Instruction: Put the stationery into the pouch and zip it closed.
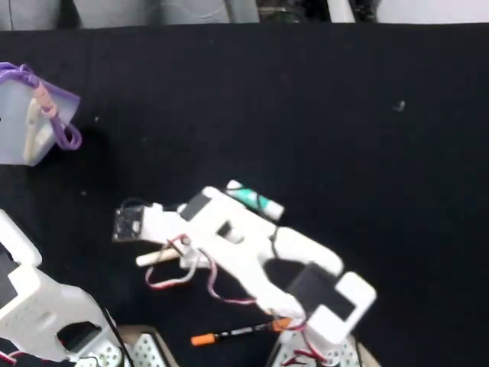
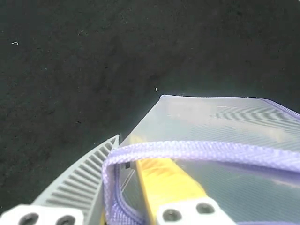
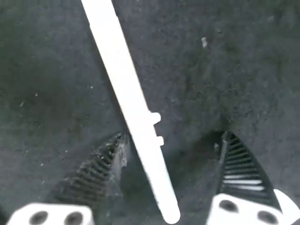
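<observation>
Closest in, the left hand (image 2: 125, 150) is clamped on the lip of the translucent pouch (image 2: 225, 126), which has a purple zip and sits at the far left edge of the black desk (image 1: 344, 115). Low over the desk, the right hand (image 3: 175, 137) has its fingers spread, with a white pen (image 3: 126, 93) lying between them. A green-and-white marker (image 1: 256, 199) lies just beside that arm, and an orange-capped pen (image 1: 229, 335) lies near its base.

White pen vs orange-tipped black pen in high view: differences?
The white pen is all white; the black pen has an orange end. The white pen lies between the right gripper's open fingers; the black pen lies by that arm's base, ungripped. Both lie flat on the table, outside the pouch.
</observation>
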Action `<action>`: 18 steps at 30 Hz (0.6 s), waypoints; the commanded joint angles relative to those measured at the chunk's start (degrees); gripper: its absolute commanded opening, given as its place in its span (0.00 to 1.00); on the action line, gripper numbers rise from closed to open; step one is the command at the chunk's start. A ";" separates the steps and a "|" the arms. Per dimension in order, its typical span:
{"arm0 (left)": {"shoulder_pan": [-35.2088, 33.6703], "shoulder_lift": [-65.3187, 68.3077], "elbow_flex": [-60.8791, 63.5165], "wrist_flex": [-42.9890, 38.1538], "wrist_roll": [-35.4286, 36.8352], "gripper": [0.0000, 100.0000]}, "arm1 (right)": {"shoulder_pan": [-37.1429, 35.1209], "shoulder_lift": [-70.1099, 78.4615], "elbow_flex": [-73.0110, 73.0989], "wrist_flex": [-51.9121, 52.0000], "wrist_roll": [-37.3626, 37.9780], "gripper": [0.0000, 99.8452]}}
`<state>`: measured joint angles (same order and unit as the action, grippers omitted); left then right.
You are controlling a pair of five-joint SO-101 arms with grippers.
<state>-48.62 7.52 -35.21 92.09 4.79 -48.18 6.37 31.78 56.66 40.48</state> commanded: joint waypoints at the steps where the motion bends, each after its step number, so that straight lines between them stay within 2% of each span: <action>1: -1.45 -0.88 -2.77 0.44 -1.14 0.03 | -0.79 1.71 -5.67 2.37 0.53 0.29; 3: -1.45 -0.70 -2.77 0.44 -1.14 0.03 | -0.79 3.30 -6.46 2.02 0.79 0.24; 7: -1.36 -0.53 -2.77 0.44 -1.14 0.03 | -0.70 6.90 -8.75 1.76 0.53 0.06; 15: -0.13 -0.53 -2.77 0.44 -0.97 0.03 | 0.62 6.99 -19.12 13.80 0.44 0.06; 18: 1.89 -0.97 -2.77 0.53 -0.97 0.03 | 3.52 4.44 -24.48 18.81 0.44 0.05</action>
<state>-48.00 7.52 -35.21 92.09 4.79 -47.56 14.29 13.76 71.08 40.57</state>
